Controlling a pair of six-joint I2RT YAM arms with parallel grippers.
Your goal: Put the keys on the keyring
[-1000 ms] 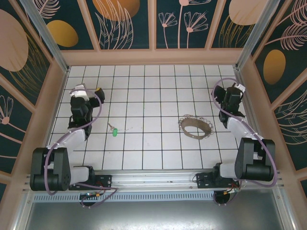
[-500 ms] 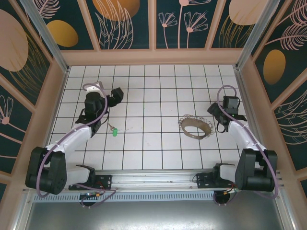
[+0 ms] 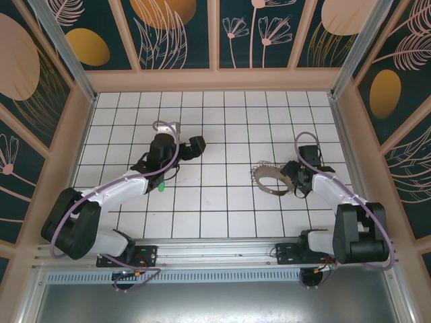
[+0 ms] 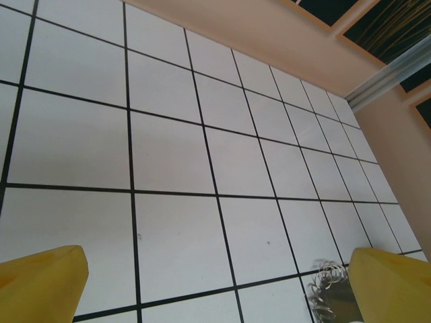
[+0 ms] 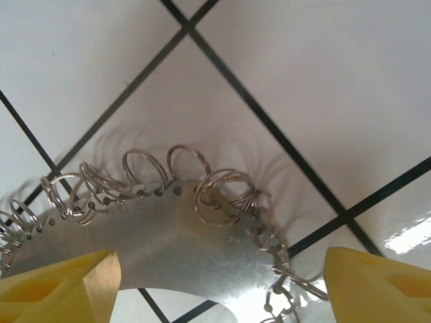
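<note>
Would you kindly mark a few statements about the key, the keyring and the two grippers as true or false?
1. The green-headed key lies on the tiles, apart from the keyring. True.
2. The left gripper holds the key. False: its jaws stand open over bare tile, and the key lies on the floor nearer the arm's base.
3. The right gripper is at the keyring, with the fringed rim between its open jaws. True.
4. The keyring leans upright against the back wall. False: it lies flat on the tiles, right of centre.
</note>
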